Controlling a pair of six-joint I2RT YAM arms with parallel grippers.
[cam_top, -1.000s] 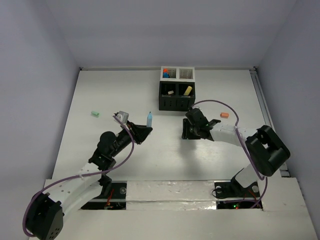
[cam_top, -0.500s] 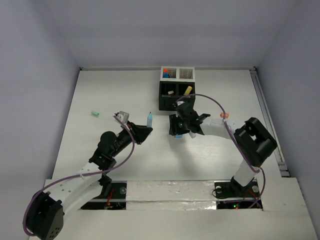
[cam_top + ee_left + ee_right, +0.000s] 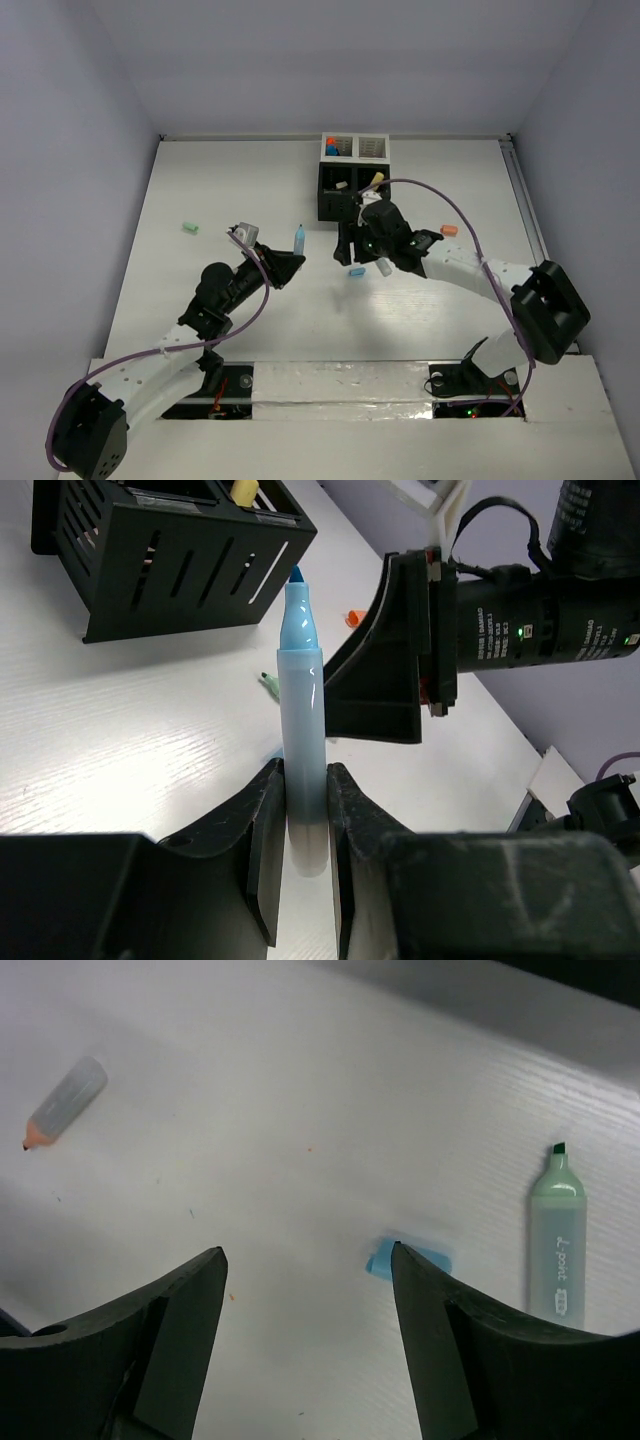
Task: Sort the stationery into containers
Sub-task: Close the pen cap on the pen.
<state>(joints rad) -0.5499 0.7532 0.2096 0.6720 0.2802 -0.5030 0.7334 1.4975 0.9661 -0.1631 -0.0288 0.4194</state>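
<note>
My left gripper (image 3: 284, 264) is shut on a pastel blue highlighter (image 3: 298, 238), uncapped and held upright above the table; its fingers clamp the barrel (image 3: 302, 730) in the left wrist view. My right gripper (image 3: 350, 248) is open and empty, hovering in front of the organizer's black part (image 3: 352, 205), which joins the white part (image 3: 353, 147). In the right wrist view its open gripper (image 3: 306, 1250) is above the table, and a small blue piece (image 3: 410, 1260) lies by one fingertip. A teal highlighter (image 3: 556, 1250) lies to the right.
A pale marker with an orange tip (image 3: 65, 1105) lies on the table. A small orange item (image 3: 449, 230) lies right of the organizer and a small green item (image 3: 190, 227) at the far left. The small blue piece (image 3: 356, 272) lies under the right gripper.
My right gripper has swung left and toward the organizer, rising off the table. The small blue piece now lies bare below it. The left arm has not moved.
</note>
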